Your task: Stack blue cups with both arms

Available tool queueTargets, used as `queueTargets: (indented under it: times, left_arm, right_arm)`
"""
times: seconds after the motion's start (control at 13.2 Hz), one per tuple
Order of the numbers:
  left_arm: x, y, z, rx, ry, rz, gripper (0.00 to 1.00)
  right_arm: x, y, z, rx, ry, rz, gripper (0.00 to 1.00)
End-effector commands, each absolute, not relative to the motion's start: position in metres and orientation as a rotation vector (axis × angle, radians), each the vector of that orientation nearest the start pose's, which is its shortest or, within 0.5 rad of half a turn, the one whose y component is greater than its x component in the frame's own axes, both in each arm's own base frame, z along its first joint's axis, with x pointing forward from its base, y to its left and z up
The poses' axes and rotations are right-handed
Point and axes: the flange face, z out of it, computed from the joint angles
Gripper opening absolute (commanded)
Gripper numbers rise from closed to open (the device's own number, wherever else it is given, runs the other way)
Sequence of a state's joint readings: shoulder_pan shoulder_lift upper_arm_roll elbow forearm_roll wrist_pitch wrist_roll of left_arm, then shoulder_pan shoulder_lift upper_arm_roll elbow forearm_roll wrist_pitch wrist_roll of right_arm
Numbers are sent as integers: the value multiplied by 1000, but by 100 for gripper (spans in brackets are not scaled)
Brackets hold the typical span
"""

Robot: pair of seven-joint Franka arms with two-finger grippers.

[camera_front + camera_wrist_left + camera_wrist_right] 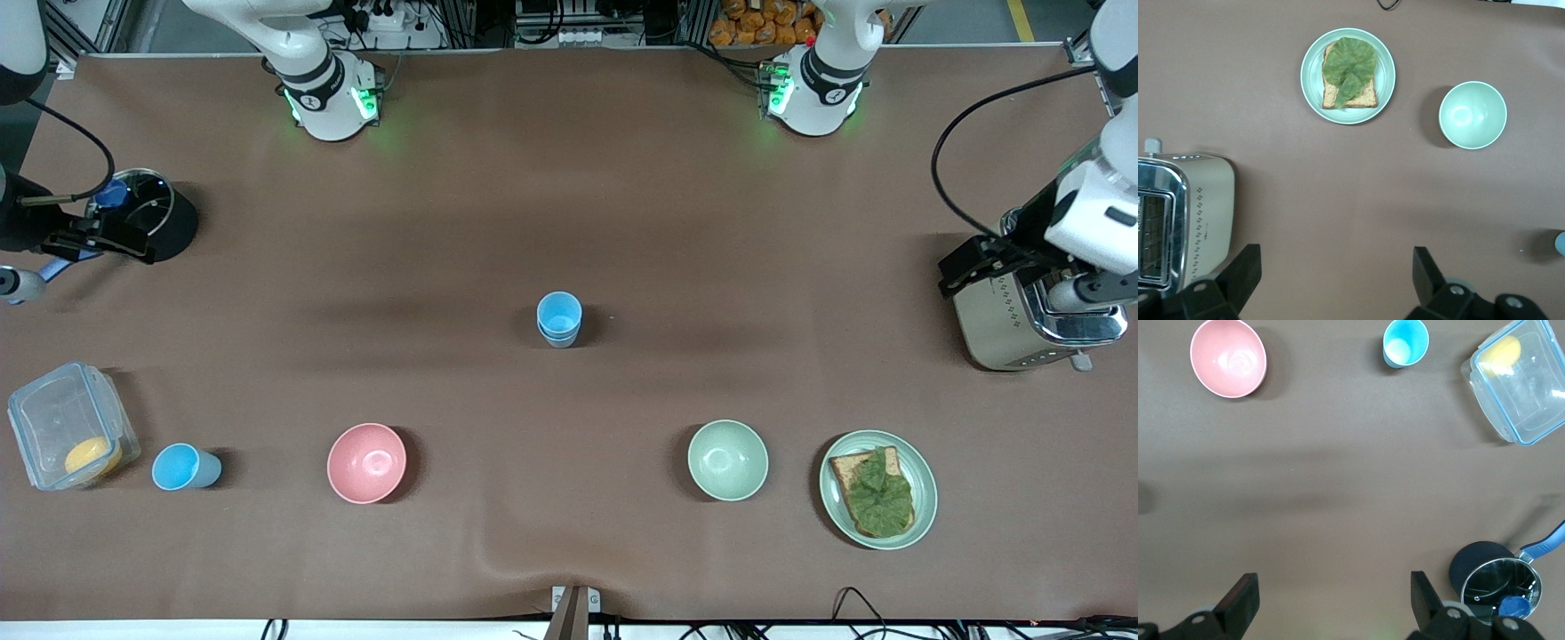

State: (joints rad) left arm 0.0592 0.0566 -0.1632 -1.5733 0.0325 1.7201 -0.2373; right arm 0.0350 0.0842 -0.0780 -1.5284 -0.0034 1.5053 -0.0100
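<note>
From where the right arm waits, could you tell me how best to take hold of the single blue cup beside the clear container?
Probably by the rim, from above: the single blue cup stands upright, mouth open, clear of the clear container and pink bowl. One finger of the open right claw could go inside, one outside.

A brown table cover (569, 222) fills almost all of the front view — smooth, with one small wrinkle at the near edge by a metal bracket (573, 612). Along the far edge stand metal frame rails (480, 22) and black cables (391, 18). The light is soft and even.
</note>
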Motion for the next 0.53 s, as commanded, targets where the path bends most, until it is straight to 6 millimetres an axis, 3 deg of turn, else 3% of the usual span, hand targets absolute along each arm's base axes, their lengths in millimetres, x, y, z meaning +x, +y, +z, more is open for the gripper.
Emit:
queueTargets:
  times: [0.0, 0.45]
  left_arm:
    - [572, -58, 611, -3144, -178, -121, 100]
    - [572, -56, 625, -3141, -178, -95, 100]
  right_arm:
    - [568, -26, 598, -3161, 54, 171, 100]
    - [570, -26, 595, -3161, 64, 178, 100]
